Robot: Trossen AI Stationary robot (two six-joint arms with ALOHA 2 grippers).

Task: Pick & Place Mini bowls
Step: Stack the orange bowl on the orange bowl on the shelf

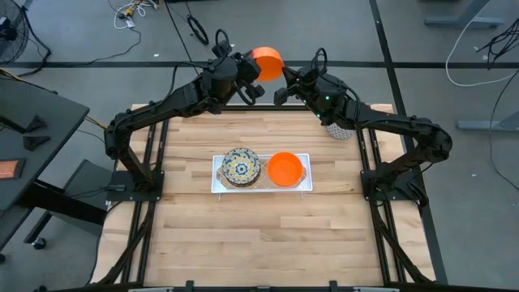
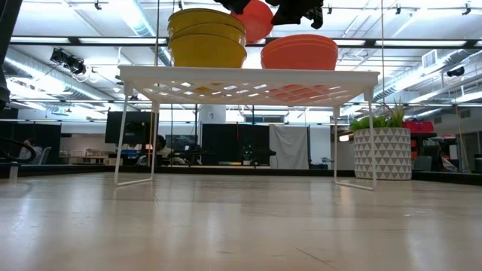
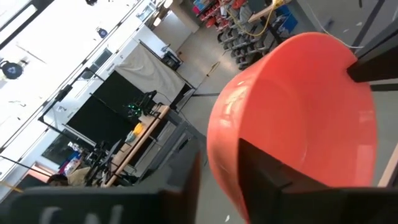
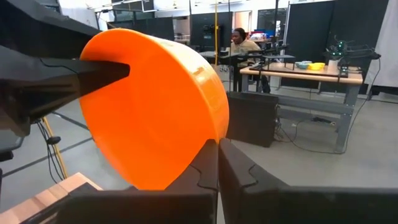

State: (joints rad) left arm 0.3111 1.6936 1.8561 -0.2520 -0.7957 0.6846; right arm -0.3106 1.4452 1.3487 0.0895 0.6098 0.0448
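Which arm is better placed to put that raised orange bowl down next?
Right, probably. The left gripper is letting go of the orange bowl's rim, a finger reaching inside. The right gripper has its fingers together on the rim, holding the bowl.

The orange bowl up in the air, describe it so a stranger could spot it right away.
Start at the white rack mid-table, then look past the table's far edge where the two arms meet. The right gripper holds an orange bowl aloft there; the other bowls sit on the rack.
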